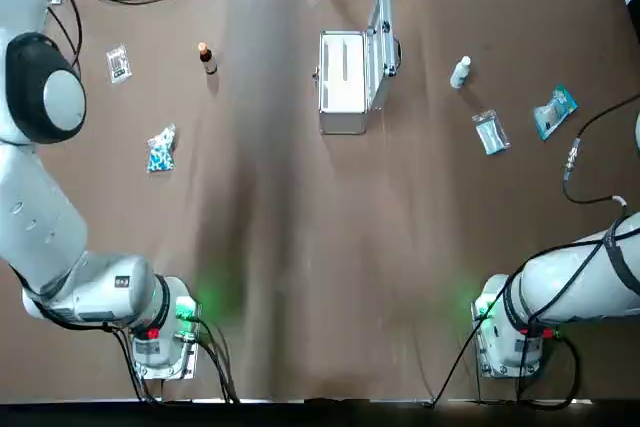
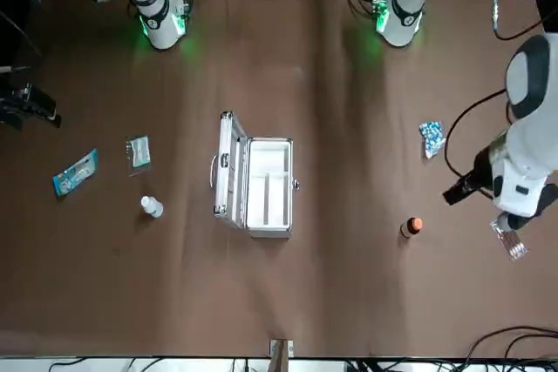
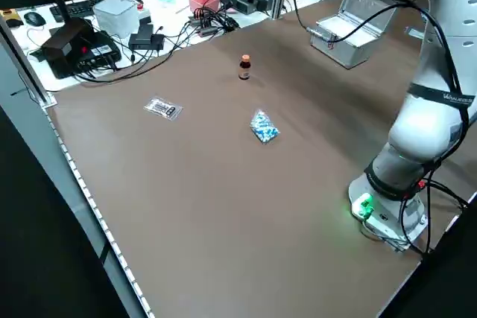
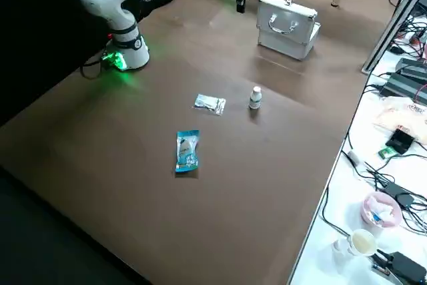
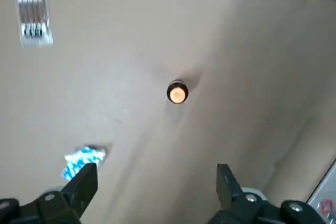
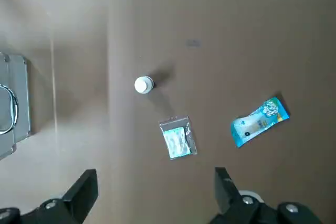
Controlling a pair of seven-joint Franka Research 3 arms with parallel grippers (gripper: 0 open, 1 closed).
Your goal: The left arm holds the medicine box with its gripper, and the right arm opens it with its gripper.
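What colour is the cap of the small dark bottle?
Orange. The cap shows best in the left wrist view, seen from directly above.

Top camera overhead, looks straight down; my bases at bottom edge, desk (image 1: pixel 300 247) fills frame. Front camera across desk, faces me, my sides mirrored. Side cameras raised at my left and right, look diagonally. Wrist cameras far above desk, look down past left pincer (image 5: pixel 155 187) and right pincer (image 6: pixel 153 188). Top, front, both sides share medicine box (image 1: pixel 342 82).
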